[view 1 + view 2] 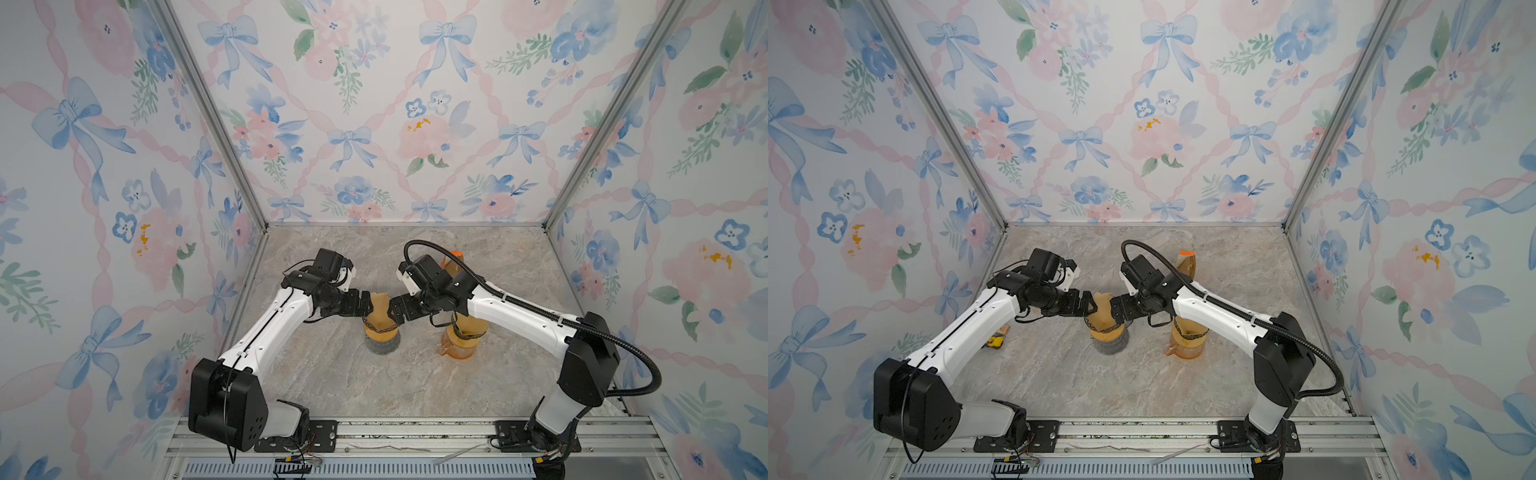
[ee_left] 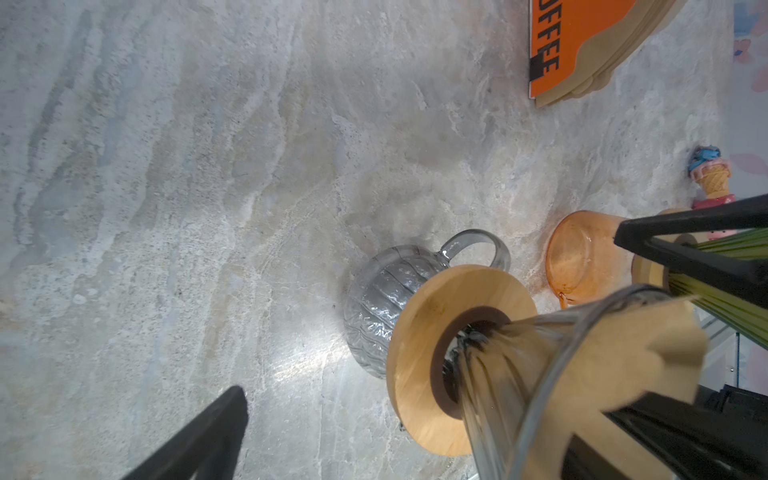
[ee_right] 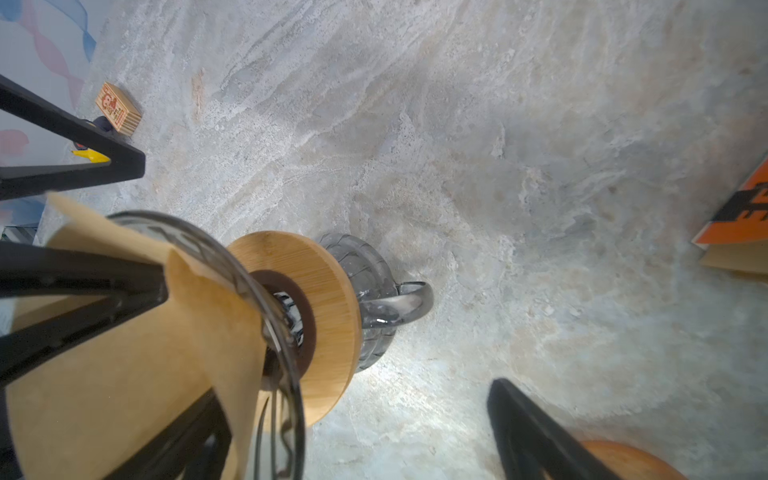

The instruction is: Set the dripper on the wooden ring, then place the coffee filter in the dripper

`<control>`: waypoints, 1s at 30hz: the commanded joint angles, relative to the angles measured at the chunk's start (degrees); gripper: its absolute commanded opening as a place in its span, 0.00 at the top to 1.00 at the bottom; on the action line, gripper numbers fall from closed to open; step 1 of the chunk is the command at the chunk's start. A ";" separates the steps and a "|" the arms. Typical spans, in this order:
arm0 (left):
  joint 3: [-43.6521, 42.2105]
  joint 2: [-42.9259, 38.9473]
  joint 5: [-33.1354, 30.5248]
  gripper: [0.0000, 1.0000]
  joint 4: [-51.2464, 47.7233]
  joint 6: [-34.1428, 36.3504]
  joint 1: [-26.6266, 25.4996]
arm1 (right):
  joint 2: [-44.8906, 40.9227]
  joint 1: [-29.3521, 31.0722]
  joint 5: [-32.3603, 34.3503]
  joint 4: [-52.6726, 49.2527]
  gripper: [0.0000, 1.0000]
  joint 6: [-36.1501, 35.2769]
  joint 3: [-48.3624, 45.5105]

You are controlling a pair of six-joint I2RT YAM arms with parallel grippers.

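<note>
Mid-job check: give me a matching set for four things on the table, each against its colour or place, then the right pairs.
Things:
1. coffee filter
2. grey jug
3. filter pack
4. pitcher

Descriptions:
A. orange with black lettering
B. under the wooden collar of the dripper
C. brown paper inside the glass cone
D. amber glass, standing beside the dripper

Pairs: 1-C; 2-B; 3-A; 4-D

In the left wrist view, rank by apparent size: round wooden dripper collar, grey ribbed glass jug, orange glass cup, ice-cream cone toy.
Largest to smallest:
round wooden dripper collar, nearest the camera
grey ribbed glass jug, partly hidden
orange glass cup
ice-cream cone toy
</note>
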 commanded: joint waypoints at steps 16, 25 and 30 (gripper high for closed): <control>-2.49 -0.44 -0.27 0.02 -0.04 0.47 1.27 | 0.54 0.84 -0.29 -3.21 0.04 -1.05 5.94; -0.90 -3.12 3.63 0.02 -0.13 0.09 1.30 | 1.77 2.00 -3.85 -2.74 0.04 -2.20 5.78; -0.20 -5.34 5.64 0.02 -0.24 0.68 1.27 | 2.85 2.16 -2.60 -3.84 0.04 -1.94 5.70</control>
